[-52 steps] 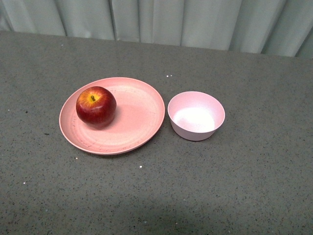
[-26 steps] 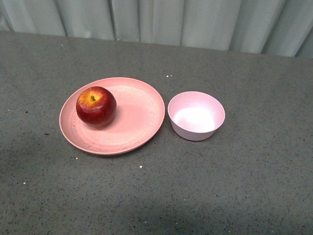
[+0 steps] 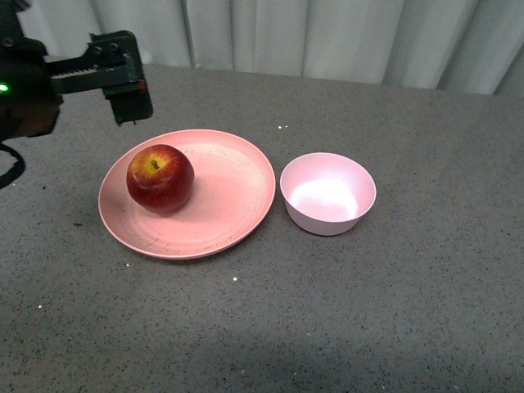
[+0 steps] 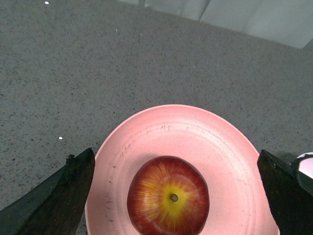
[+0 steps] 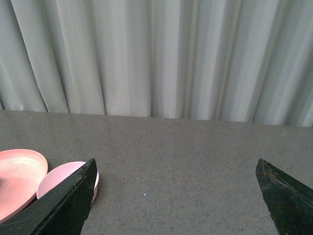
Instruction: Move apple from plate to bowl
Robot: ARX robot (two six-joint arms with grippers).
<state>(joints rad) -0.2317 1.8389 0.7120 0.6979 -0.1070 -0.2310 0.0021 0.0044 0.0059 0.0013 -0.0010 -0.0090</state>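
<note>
The dark-red apple [image 3: 160, 179] with a yellow patch at its stem sits on the left part of the salmon-pink plate [image 3: 232, 192]. To the plate's right stands the small pale-pink bowl [image 3: 327, 192], with nothing in it. My left gripper [image 3: 129, 97] hangs open above the plate's far left edge, apart from the apple. In the left wrist view the apple [image 4: 168, 197] lies on the plate [image 4: 195, 129] between the wide-spread fingers of the left gripper [image 4: 174, 164]. My right gripper [image 5: 176, 169] is open over bare table, with the bowl [image 5: 61, 178] and plate [image 5: 14, 171] off to one side.
A grey speckled tabletop [image 3: 368, 311] carries everything. Pale pleated curtains [image 3: 311, 33] hang behind the table's far edge. The right arm does not show in the front view.
My left arm has come into the front view at the upper left, over the plate's far edge. Apple, plate and bowl stay where they were.
</note>
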